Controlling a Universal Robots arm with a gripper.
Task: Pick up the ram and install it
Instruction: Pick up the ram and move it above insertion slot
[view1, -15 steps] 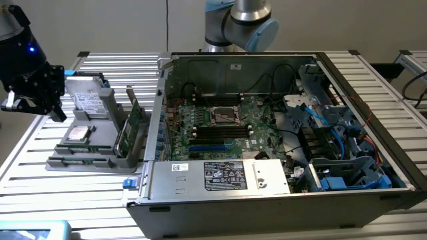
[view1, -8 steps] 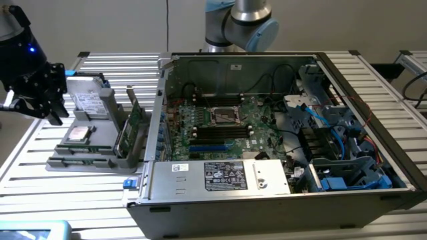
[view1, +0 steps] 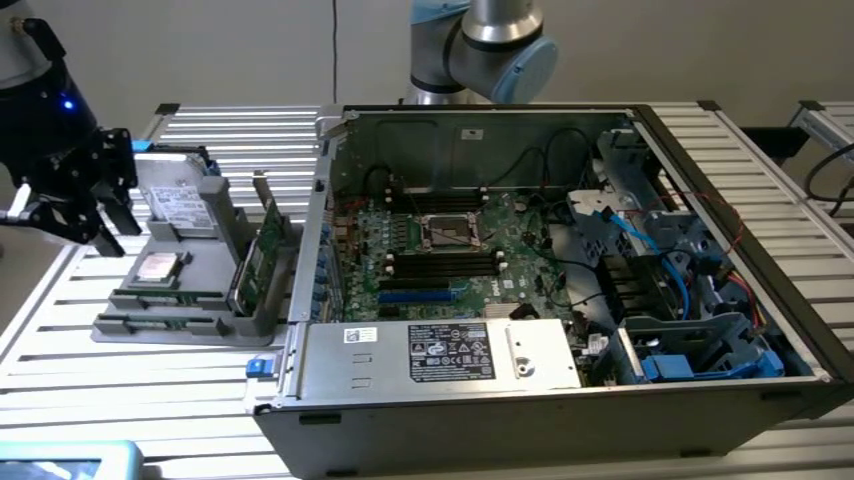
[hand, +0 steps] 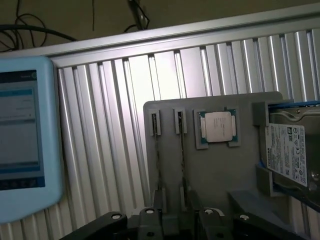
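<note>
Two ram sticks stand edge-on in slots of a grey parts tray (hand: 220, 175); in the wrist view they are thin dark lines, one (hand: 158, 160) beside the other (hand: 181, 160). In the exterior view the ram (view1: 167, 298) lies along the tray's near end. My black gripper (view1: 114, 235) hangs above the tray's side at the exterior view's left, open and holding nothing. Its fingers (hand: 150, 222) show in the wrist view over the end of the ram slots. The open computer case (view1: 534, 260) holds the motherboard with black memory slots (view1: 441, 262).
The tray also carries a CPU (hand: 217, 126), a hard drive (hand: 292, 155) and an upright green expansion card (view1: 274, 250). A light-blue tablet (hand: 22, 140) lies on the slatted aluminium table (hand: 115, 125). Cables and drive cages crowd the case at the exterior view's right.
</note>
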